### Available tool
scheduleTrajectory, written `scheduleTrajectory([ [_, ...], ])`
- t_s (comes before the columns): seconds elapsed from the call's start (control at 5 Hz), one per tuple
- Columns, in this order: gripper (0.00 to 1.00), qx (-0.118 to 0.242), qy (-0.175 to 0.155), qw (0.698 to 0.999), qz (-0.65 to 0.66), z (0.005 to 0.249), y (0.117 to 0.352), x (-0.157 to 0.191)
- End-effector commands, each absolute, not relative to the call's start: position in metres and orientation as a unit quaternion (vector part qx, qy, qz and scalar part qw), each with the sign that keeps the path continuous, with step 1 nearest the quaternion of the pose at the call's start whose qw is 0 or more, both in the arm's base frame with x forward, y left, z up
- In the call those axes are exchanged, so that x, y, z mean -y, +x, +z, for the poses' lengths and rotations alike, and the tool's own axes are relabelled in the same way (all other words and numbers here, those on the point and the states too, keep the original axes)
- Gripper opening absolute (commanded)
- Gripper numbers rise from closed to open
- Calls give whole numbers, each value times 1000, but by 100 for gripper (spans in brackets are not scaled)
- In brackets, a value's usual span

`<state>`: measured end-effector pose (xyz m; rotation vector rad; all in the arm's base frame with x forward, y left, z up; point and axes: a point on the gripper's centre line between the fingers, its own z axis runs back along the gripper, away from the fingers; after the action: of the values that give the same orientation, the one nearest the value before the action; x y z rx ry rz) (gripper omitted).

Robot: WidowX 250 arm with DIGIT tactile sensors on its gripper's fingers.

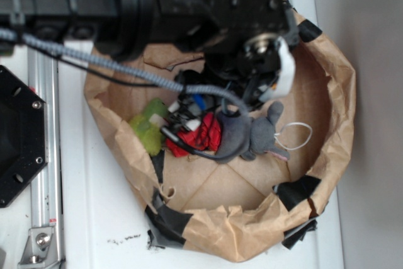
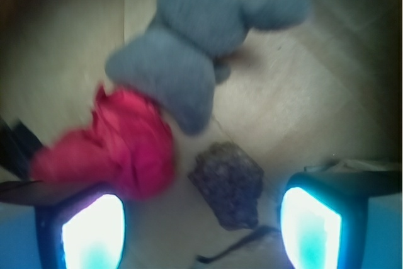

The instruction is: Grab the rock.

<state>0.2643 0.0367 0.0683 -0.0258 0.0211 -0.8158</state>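
Gripper point(image 2: 201, 218) astride rock point(image 2: 228, 184), wrist-only

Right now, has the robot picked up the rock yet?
Not yet. Done: the tool is over the paper bin, open. In hand: lining up, the rock lies between its fingers, untouched, beside the red ball. Left: close and lift.

No readable text anywhere in these two shots.

Checked the brown paper bag point(image 1: 327, 124) and its black tape patches, the black arm housing up top and the metal rail on the left, and there's no label, brand or number I can make out. The wrist view is pretty blurry, and the rock point(image 2: 228, 183), grey plush mouse point(image 2: 189, 55) and red wrinkled ball point(image 2: 123, 143) carry no tags or print.
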Motion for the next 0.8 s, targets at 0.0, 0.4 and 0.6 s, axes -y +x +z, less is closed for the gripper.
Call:
scheduleTrajectory([
  [0.0,100,-15,6,889,-457,58,267,-41],
  [0.4,100,-12,30,896,-443,26,274,-37],
  [0.6,100,-26,54,901,-429,19,279,-37],
])
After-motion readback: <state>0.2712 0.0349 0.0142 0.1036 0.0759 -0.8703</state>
